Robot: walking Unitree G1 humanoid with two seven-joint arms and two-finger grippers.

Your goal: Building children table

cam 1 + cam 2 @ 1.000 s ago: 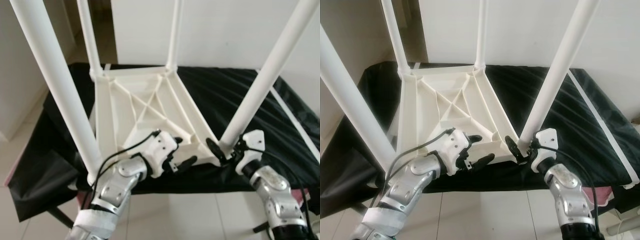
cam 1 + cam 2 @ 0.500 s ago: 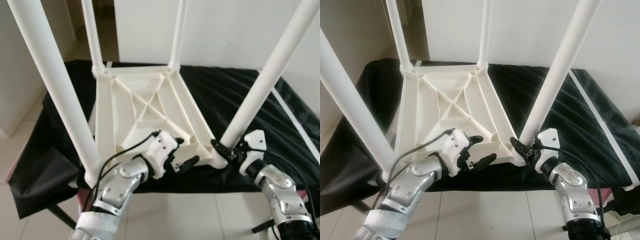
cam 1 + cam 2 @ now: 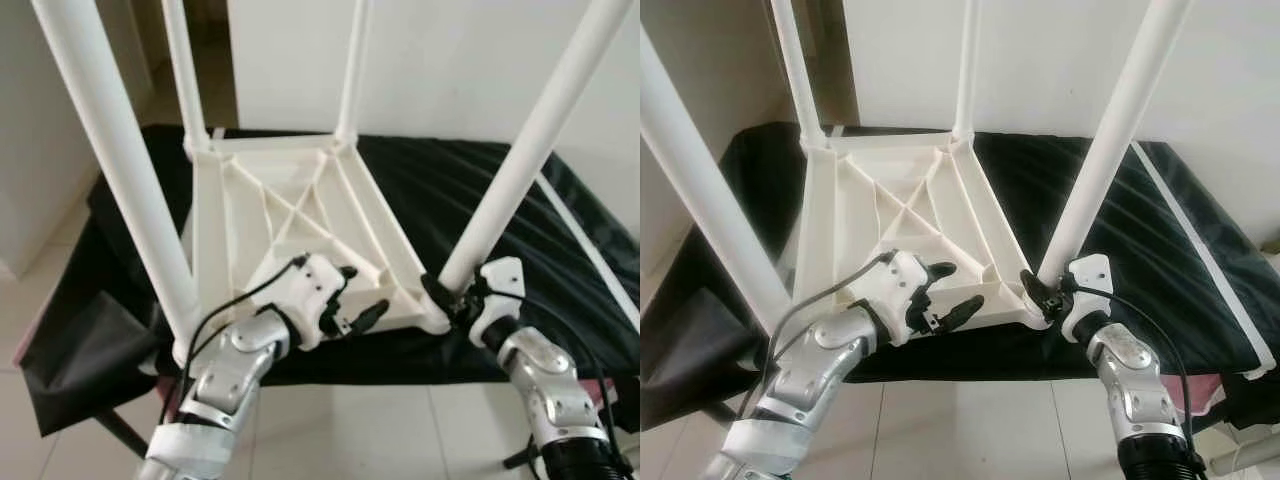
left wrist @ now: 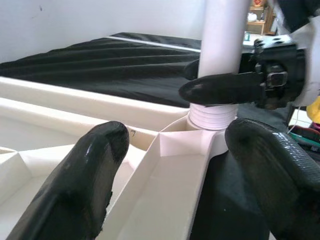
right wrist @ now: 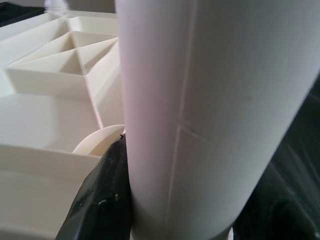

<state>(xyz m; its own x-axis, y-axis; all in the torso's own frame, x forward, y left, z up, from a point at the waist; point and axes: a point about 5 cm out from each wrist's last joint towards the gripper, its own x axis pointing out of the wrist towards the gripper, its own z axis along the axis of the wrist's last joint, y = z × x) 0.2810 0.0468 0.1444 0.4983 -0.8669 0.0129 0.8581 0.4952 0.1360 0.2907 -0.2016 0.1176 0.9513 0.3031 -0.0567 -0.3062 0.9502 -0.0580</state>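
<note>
A white children's table (image 3: 290,215) lies upside down on a black cloth, its legs pointing up. My left gripper (image 3: 362,290) is open, its fingers straddling the frame's near rim (image 4: 170,175) close to the near right corner. My right gripper (image 3: 440,290) is shut on the near right leg (image 3: 510,180) just above its socket. In the right wrist view that leg (image 5: 210,100) sits between the black fingers (image 5: 100,195). The left wrist view looks along the rim to the same leg (image 4: 222,30), with my right gripper's finger (image 4: 225,87) across it. The near left leg (image 3: 130,180) rises beside my left arm.
The black cloth (image 3: 450,190) covers a low work table whose front edge is just under my grippers. A loose white strip (image 3: 590,250) lies on the cloth at the right. A white wall (image 3: 450,60) stands behind, with tiled floor (image 3: 50,290) to the left.
My left gripper has shifted slightly up and forward along the near rim. The right gripper stays at the base of the near right leg. The view has shifted a little.
</note>
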